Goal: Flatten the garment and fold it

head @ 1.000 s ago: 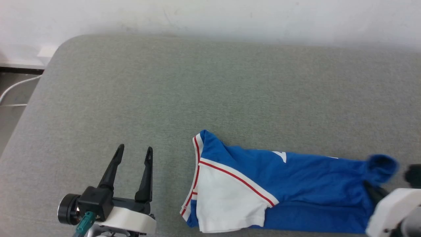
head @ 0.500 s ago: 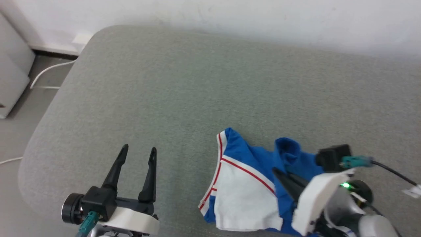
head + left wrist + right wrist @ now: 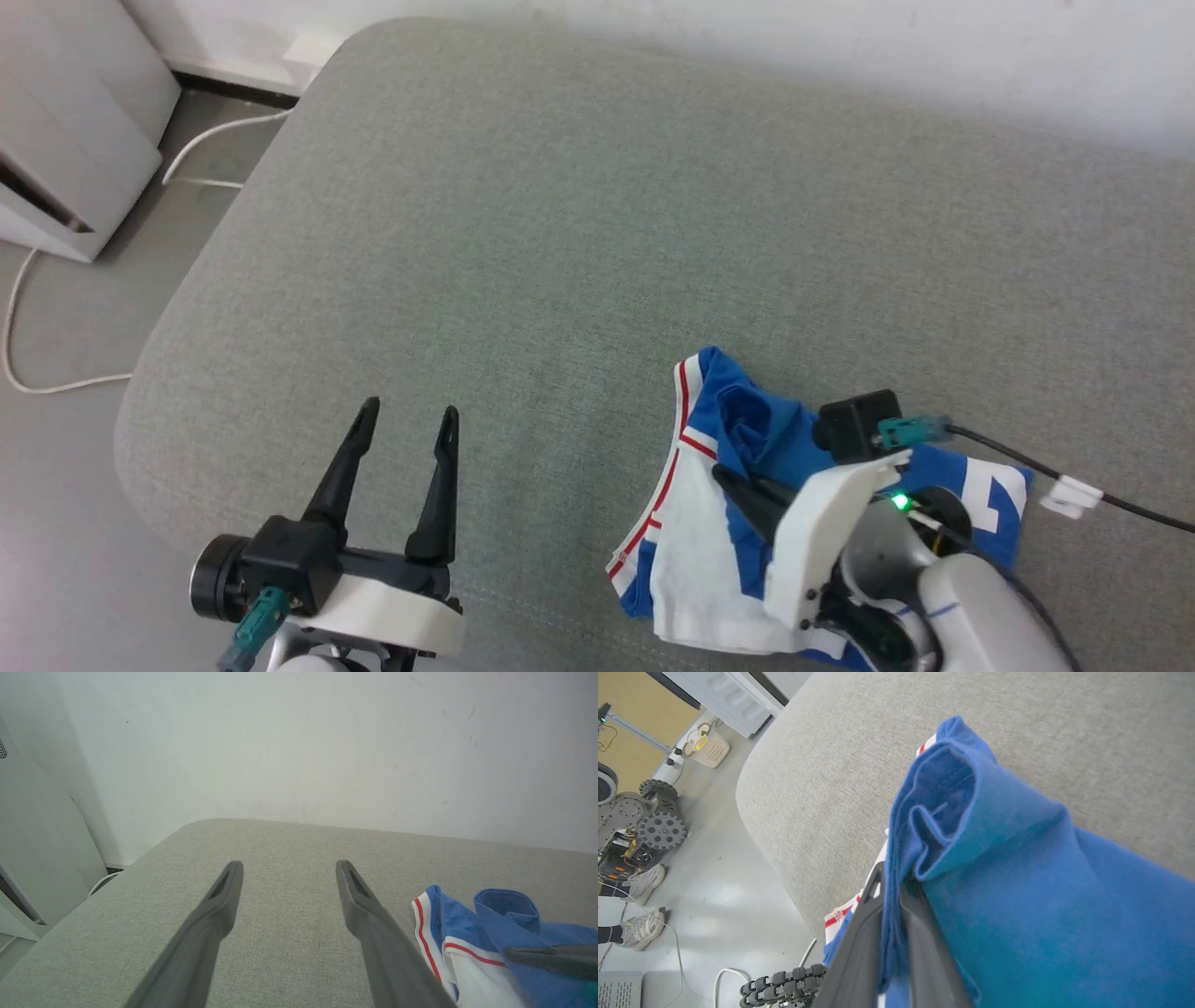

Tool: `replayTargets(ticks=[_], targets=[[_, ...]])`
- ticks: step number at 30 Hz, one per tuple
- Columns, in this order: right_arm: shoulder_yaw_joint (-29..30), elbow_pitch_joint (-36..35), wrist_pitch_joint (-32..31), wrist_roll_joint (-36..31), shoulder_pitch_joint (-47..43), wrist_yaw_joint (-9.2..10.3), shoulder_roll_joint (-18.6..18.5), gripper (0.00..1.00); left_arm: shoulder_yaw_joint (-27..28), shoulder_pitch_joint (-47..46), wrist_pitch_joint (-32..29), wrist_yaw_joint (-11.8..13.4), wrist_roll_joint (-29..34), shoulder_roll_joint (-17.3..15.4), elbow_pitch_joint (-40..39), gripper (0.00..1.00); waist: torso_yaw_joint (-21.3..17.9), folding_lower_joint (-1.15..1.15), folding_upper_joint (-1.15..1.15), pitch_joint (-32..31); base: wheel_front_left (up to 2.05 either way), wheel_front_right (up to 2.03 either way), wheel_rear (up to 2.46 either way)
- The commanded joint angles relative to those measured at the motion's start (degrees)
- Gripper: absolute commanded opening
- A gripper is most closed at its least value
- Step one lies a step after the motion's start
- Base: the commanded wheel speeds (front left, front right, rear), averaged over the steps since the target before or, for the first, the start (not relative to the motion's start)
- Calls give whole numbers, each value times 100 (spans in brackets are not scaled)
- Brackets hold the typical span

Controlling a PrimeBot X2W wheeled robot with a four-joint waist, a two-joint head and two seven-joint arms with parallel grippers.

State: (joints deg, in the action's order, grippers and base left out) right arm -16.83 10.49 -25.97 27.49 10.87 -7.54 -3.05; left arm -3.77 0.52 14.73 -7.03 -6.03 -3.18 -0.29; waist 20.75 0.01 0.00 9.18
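Jersey T-shirt (image 3: 695, 523), bunched near the front edge of the grey cushion (image 3: 560, 233). My right gripper (image 3: 724, 473) pinches a blue hem, carried over the shirt. My left gripper (image 3: 411, 408) hangs spread and empty above the cushion. I judge the crosswise fold half made, with laying down and smoothing left.

I see a grey fabric-covered pad (image 3: 560, 233), a white boxy cabinet (image 3: 65, 140) left of it, and a thin white floor cable (image 3: 84, 384) beside it.
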Motion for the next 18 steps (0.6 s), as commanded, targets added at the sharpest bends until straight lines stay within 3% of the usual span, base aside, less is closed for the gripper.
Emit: replayTargets(ticks=[1, 2, 7, 12, 18], targets=[[-116, 115, 94, 28, 156, 5, 16, 23, -17, -90, 27, -26, -21, 30, 23, 100, 47, -1, 0, 48, 0, 0, 0], [-265, 192, 165, -49, 240, 5, 16, 100, -26, -99, 27, -22, -24, 30, 30, 100, 51, -1, 0, 57, 0, 0, 0], [-683, 446, 517, -82, 479, 5, 16, 100, -38, -125, 27, -11, -24, 30, 61, 100, -25, -1, 0, 14, 0, 0, 0], [-777, 500, 876, -679, 790, 5, -46, 100, -22, -105, 27, -12, 2, 30, 77, 100, -247, -1, 0, -129, 0, 0, 0], [-621, 236, 1701, -1423, 1256, 5, -787, 100, 31, -61, 27, -19, -26, 30, 59, 100, -648, -1, 0, -351, 0, 0, 0]])
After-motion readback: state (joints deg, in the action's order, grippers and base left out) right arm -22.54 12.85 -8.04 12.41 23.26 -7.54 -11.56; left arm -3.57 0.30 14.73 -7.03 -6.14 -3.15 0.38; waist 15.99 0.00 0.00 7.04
